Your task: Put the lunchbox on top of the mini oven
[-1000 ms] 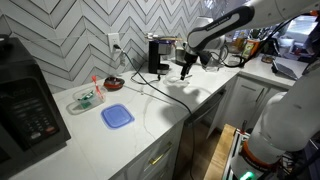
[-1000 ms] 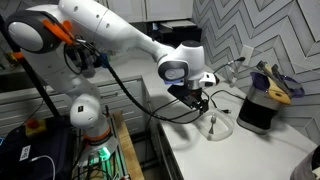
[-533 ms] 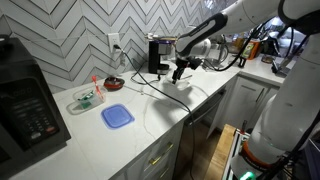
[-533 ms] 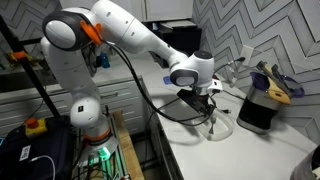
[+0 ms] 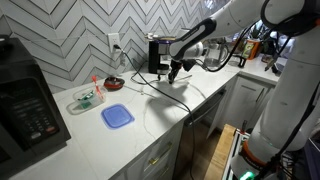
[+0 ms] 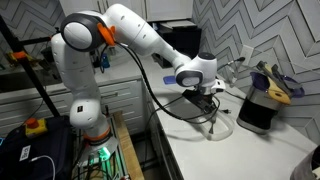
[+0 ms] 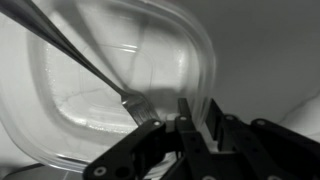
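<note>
The lunchbox (image 7: 70,110) is a clear, lidless container with a fork (image 7: 85,65) lying in it. It fills the wrist view and shows faintly on the counter in an exterior view (image 6: 216,127). My gripper (image 7: 198,108) reaches down onto its near wall, one finger inside and one outside, closing on the rim. In both exterior views the gripper (image 5: 172,70) (image 6: 206,102) hangs low over the counter in front of the coffee machine. The mini oven (image 5: 25,108), a big black box with pale buttons, stands at the counter's far end, well away from the gripper.
A blue lid (image 5: 117,116) lies flat on the counter between gripper and oven. A small container with something green in it and a dark bowl (image 5: 114,84) sit near the tiled wall. The slim black coffee machine (image 5: 157,55) (image 6: 262,100) stands just behind the gripper.
The arm swung along the counter toward the coffee machine and came down onto the lunchbox. The jaws went from wide open to partly closed, still closing on its rim.
</note>
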Robot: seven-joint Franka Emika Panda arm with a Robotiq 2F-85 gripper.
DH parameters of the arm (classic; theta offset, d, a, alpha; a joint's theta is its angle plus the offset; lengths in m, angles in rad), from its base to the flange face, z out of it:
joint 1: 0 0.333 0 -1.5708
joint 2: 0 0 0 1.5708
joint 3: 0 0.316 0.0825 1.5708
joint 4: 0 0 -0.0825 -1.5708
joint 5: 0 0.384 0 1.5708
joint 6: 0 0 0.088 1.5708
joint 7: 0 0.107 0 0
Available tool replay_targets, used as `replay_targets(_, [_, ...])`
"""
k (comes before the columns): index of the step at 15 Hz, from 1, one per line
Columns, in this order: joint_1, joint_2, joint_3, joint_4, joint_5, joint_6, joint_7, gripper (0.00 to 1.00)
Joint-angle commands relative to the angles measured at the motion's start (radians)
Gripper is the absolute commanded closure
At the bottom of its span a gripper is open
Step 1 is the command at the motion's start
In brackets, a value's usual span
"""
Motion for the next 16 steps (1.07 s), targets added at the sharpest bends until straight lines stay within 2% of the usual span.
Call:
replay_targets(1, [-0.029, 0.019, 0.010, 0.017, -0.132, 0.001, 0.166, 1.00])
replay_targets(4, [-0.036, -0.007, 0.004, 0.021, -0.246, -0.051, 0.302, 0.98])
replay_targets(5, [-0.037, -0.047, 0.002, 0.012, -0.296, -0.082, 0.349, 0.98])
replay_targets(7, [-0.039, -0.139, 0.009, -0.013, -0.355, -0.168, 0.364, 0.98])
replay_targets(8, [-0.039, -0.177, 0.016, -0.020, -0.370, -0.209, 0.350, 0.98])
replay_targets(12, [0.003, -0.401, 0.061, -0.084, -0.351, -0.348, 0.146, 0.98])
replay_targets(16, [0.098, -0.574, 0.141, -0.083, -0.335, -0.483, 0.062, 0.98])
